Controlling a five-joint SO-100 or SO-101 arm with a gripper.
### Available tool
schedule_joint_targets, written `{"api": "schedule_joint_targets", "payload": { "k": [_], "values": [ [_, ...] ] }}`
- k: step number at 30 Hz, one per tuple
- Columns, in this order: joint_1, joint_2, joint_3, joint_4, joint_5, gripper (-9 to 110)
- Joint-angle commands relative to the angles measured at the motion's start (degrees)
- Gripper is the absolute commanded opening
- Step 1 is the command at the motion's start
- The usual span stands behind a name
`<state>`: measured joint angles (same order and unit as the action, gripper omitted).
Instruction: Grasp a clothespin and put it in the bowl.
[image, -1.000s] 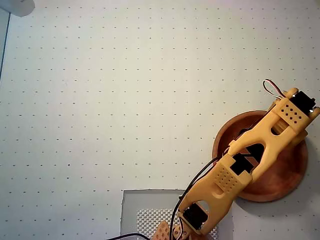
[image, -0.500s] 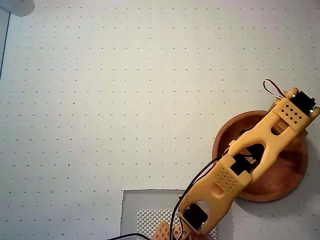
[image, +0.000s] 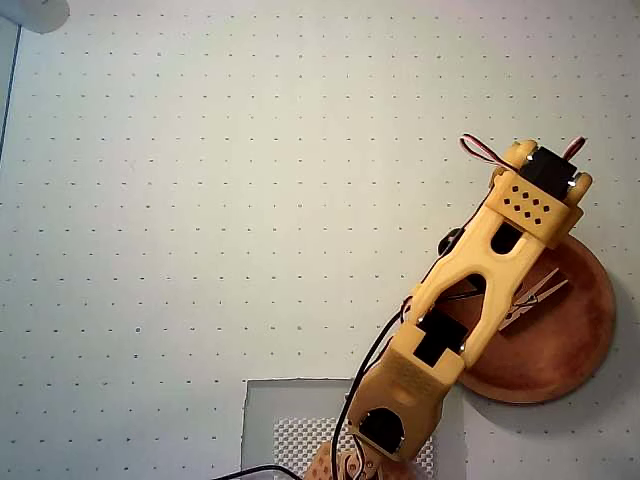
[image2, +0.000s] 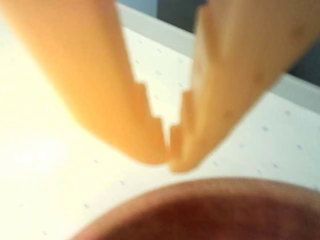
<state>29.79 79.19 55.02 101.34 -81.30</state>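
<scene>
In the overhead view a light-wood clothespin (image: 536, 297) lies inside the reddish-brown wooden bowl (image: 590, 340), near its left half and beside the yellow arm (image: 480, 270). The arm crosses the bowl's left edge, and its wrist covers the gripper from above. In the wrist view my gripper (image2: 169, 156) is shut, its two orange fingertips touching with nothing between them. It hangs just above and beyond the bowl's rim (image2: 200, 200), over the white table.
The white dotted table (image: 200, 200) spreads left of and behind the bowl. A grey mat (image: 290, 420) lies under the arm's base at the bottom edge. A pale object (image: 35, 12) sits in the top left corner. The wrist view shows the table's far edge (image2: 150, 27).
The arm has swung left and toward the top of the overhead view, off the bowl's middle. The clothespin, hidden under the arm before, now shows lying in the bowl.
</scene>
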Motion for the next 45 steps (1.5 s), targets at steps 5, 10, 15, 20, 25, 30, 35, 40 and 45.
{"api": "schedule_joint_targets", "payload": {
  "k": [5,10,15,20,25,30,35,40,45],
  "values": [
    [-15.38,13.71,-7.56,0.44,14.59,-3],
    [-20.92,14.41,-14.59,-8.35,38.32,-3],
    [-23.29,17.23,-14.94,-24.17,69.43,-3],
    [-23.91,23.2,-3.25,-31.73,82.88,-3],
    [-31.11,40.34,17.67,-38.67,80.95,-3],
    [-34.19,58.18,40.08,-47.9,79.28,-3],
    [-34.1,73.74,62.05,-56.51,80.6,-3],
    [-34.28,86.75,78.93,-61.88,81.56,-3],
    [-34.1,99.14,94.75,-63.54,81.3,-3]
  ]
}}
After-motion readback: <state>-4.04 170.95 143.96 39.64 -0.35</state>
